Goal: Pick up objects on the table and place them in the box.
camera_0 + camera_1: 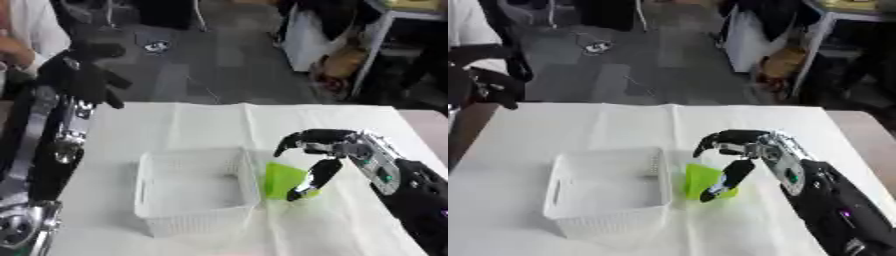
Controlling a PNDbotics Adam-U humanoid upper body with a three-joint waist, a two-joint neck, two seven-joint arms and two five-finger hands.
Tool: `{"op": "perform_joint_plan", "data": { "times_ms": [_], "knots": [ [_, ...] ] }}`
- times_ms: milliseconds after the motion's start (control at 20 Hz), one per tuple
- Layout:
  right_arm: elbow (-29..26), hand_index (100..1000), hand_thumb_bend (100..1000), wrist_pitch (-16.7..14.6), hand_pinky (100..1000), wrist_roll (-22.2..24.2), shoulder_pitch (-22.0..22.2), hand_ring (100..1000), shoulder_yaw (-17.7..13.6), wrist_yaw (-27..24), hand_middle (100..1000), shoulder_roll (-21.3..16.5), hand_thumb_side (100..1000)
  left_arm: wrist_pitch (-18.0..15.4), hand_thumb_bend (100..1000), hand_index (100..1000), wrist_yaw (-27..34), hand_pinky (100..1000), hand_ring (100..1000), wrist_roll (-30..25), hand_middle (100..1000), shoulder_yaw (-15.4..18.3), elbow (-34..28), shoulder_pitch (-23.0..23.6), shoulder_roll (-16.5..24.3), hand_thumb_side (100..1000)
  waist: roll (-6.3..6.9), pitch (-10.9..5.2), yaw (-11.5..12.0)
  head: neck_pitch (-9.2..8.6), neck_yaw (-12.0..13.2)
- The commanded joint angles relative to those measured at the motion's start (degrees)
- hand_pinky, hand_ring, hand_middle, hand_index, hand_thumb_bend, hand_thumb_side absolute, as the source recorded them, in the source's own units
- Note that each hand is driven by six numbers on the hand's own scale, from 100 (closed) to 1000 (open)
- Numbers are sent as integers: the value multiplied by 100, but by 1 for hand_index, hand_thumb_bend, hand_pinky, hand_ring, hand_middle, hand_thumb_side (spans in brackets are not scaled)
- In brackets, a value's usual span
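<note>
A bright green object [282, 181] lies on the white cloth just right of the white mesh box [198, 192], close to its right wall. My right hand [325, 150] reaches in from the right and arches over the green object, fingers curved above it and thumb down its right side. Whether the fingers press on it is unclear. The box looks empty inside. My left hand [83, 72] is raised at the upper left, above the table's far left corner, dark fingers spread and holding nothing.
A white cloth [210, 125] covers the table, with creases running toward the far edge. Bare tabletop shows at the right edge [429, 125]. Beyond the table lie grey floor, a white cabinet and furniture legs. A person in white stands at the far left.
</note>
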Motion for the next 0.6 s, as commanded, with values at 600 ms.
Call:
{"op": "perform_joint_plan", "data": {
  "times_ms": [600],
  "knots": [
    [-276, 875, 810, -177, 957, 186, 105, 927, 27, 260, 855, -261, 395, -34, 242, 839, 31, 473, 582, -9, 761, -25, -97, -145, -1, 982, 11, -54, 32, -42, -54]
  ]
}}
